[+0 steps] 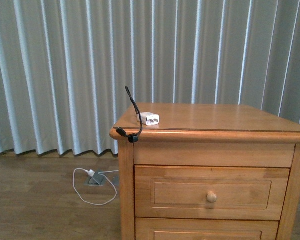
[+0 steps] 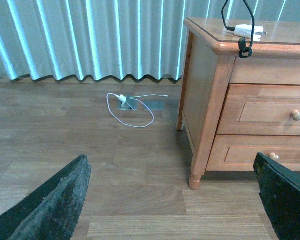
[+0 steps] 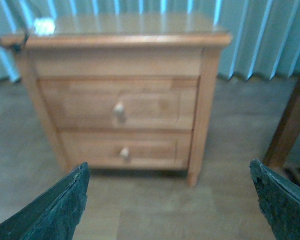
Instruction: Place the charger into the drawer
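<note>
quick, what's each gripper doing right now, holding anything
left gripper: open, fingers wide apart, holding nothing
right gripper: open, fingers wide apart, holding nothing

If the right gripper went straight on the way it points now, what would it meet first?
Probably the closed front of the drawer, near its knob: the open right gripper faces the nightstand squarely. The view is blurred, so it might land on the lower drawer instead.

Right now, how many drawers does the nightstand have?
2. The upper drawer sits under the plain top band of the nightstand; the lower drawer is directly beneath it. Both are shut, one knob each. None seems hidden.
</note>
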Controlling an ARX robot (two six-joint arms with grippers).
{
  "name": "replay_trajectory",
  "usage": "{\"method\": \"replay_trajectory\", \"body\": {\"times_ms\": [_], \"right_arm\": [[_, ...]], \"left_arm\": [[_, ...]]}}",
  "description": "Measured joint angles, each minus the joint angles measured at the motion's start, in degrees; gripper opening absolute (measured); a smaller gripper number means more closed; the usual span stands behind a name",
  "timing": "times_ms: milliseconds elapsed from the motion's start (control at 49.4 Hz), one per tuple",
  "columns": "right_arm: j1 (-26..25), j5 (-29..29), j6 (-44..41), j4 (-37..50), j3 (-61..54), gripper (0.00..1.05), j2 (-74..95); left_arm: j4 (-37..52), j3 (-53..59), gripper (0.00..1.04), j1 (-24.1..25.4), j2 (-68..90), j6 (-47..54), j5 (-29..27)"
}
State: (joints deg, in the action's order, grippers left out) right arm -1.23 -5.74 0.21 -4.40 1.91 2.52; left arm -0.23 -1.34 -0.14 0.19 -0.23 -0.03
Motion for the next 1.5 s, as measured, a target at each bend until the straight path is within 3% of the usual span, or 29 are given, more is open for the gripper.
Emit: {"method": "replay_trajectory", "body": {"times_ms": [41,81,385,588,790,1196,1499], "right_arm": [[0.17,-3.63,0.11,-1.81,1.60,0.96,5.11],[1.29,-3.69,0.52,-0.68,2.29,0.96,9.66],[9.97,3.17,2.21,29.33,10.32,0.96,49.96],[14.21,6.58,3.67,39.15,20.63,0.96,73.85],[16.63,8.79,4.81,44.37,32.41,0.96,91.47],[17.64,13.29,6.67,45.18,60.24,0.96,119.95],[17.81,13.88,6.67,44.89,67.87,0.96,128.32]], "left_arm": [[0.00,0.00,0.99,0.00,0.00,0.00,0.02],[0.00,0.00,0.99,-0.02,0.00,0.00,0.04],[0.00,0.00,0.99,0.00,0.00,-0.02,0.02],[0.00,0.00,0.99,0.00,0.00,0.00,0.02],[0.00,0.00,0.99,-0.02,0.00,0.00,0.02],[0.00,0.00,0.99,-0.02,0.00,0.00,0.02],[0.00,0.00,0.99,0.00,0.00,0.00,0.02]]}}
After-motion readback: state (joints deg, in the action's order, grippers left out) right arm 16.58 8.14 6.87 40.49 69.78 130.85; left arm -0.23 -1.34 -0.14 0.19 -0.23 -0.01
